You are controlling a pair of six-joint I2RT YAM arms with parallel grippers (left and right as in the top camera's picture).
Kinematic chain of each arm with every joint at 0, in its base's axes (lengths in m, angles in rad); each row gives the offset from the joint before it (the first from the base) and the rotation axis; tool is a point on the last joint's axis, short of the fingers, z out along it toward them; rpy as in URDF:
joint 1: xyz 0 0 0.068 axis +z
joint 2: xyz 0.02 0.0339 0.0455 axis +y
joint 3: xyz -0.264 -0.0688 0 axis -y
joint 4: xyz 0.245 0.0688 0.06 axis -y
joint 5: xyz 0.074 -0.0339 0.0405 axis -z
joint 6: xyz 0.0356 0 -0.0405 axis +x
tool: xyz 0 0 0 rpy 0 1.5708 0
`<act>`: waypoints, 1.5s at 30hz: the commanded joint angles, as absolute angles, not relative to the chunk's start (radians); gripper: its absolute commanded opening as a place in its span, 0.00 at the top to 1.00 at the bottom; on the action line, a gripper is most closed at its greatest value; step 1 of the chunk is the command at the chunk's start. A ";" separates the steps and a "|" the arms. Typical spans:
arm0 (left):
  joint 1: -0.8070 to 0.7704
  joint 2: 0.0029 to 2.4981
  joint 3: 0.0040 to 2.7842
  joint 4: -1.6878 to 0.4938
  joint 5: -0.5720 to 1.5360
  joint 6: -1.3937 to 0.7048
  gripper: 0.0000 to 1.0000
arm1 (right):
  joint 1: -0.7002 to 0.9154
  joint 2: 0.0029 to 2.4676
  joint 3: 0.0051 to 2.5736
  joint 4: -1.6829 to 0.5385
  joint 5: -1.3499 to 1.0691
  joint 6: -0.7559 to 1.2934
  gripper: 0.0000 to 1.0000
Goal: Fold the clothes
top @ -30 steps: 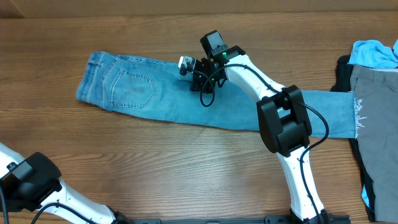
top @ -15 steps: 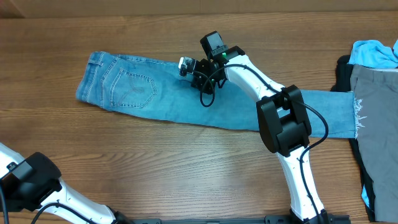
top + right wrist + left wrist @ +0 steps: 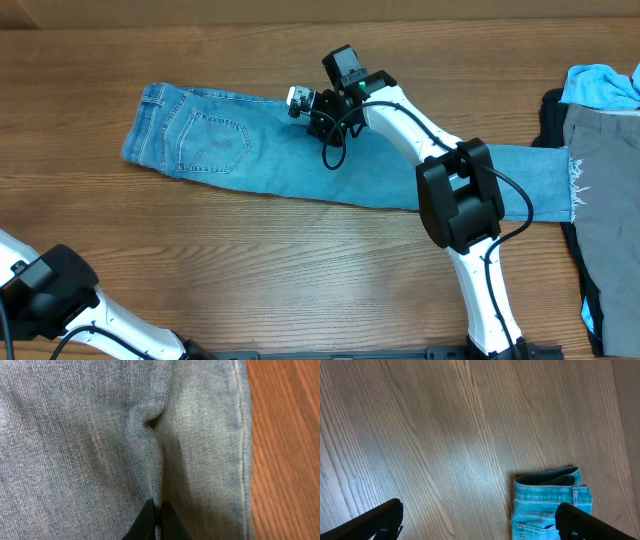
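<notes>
Pinching jeans (image 3: 262, 162) in right jaws

Robotics lab, wood-grain table (image 3: 250, 270), robot arm (image 3: 400, 115)

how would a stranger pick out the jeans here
On the wooden table, one long strip of cloth lies flat across the middle. Those are the jeans: faded light-blue denim with a stitched back pocket, unlike the grey garment at right.
</notes>
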State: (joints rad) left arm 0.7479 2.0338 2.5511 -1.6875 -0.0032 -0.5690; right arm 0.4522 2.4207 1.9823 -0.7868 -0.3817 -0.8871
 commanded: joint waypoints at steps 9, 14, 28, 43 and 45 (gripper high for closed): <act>0.746 2.039 2.546 -1.689 -0.007 -0.553 0.00 | 0.448 2.271 2.025 -0.769 -0.374 -0.883 0.96; 0.746 2.039 2.546 -1.689 -0.007 -0.553 0.00 | 0.446 2.269 2.020 -0.767 -0.295 -0.884 0.96; 0.746 2.039 2.546 -1.689 -0.007 -0.553 0.00 | 0.413 2.403 2.020 -0.651 -0.289 -0.863 0.96; 0.746 2.039 2.546 -1.689 -0.007 -0.553 0.00 | 0.414 2.485 2.020 -0.589 -0.288 -0.780 0.62; 0.746 2.039 2.546 -1.689 -0.007 -0.553 0.00 | 0.414 2.478 2.027 -0.561 -0.288 -0.690 0.00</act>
